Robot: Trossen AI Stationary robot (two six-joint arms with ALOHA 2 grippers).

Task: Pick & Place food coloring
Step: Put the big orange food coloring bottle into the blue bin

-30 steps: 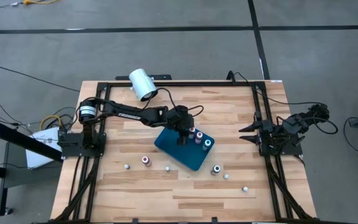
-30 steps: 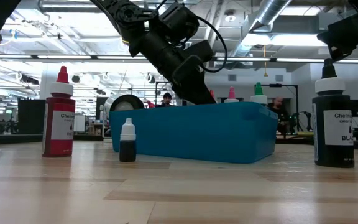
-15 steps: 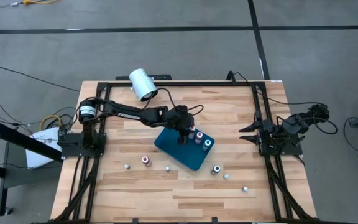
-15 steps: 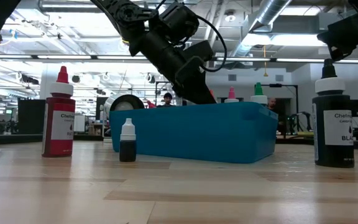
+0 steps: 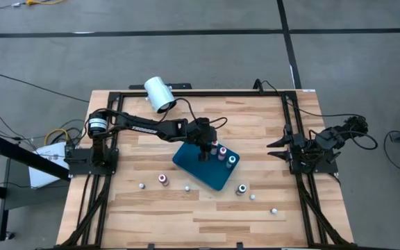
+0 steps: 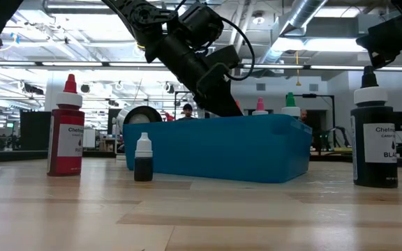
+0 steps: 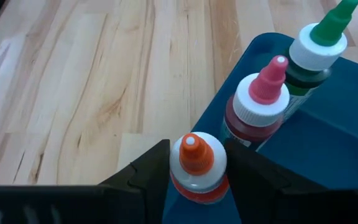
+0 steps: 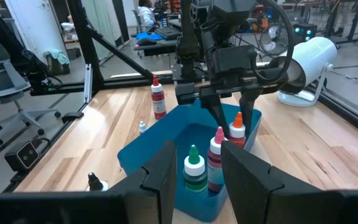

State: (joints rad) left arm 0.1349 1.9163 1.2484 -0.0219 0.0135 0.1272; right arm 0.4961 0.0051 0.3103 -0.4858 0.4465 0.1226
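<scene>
A teal tray (image 5: 207, 170) lies mid-table. In it stand three food coloring bottles in a row: orange-topped (image 7: 194, 160), pink-topped (image 7: 261, 102) and green-topped (image 7: 319, 43). My left gripper (image 5: 204, 154) reaches into the tray's far end, slanting down, and is shut on the orange-topped bottle (image 8: 237, 129). More bottles stand loose on the table: a red one (image 6: 65, 129), a small dark one (image 6: 143, 159) and a black one (image 6: 375, 136). My right gripper (image 5: 271, 149) waits open at the table's right edge, touching nothing. My left gripper pinches the orange-topped bottle by its white collar (image 7: 180, 175), just under the orange tip, between its two fingers. The fingers (image 8: 216, 118) come slanting down from the table's left. The bottle stands upright inside the tray; the tray wall hides its base.
A white cylinder (image 5: 160, 94) lies at the table's far edge. Loose bottles dot the near half of the table (image 5: 163, 179), (image 5: 242, 188), (image 5: 273, 210). Black frame rails (image 5: 294, 125) run along the table's sides. Bare wood (image 5: 255, 125) shows between the tray and the right arm.
</scene>
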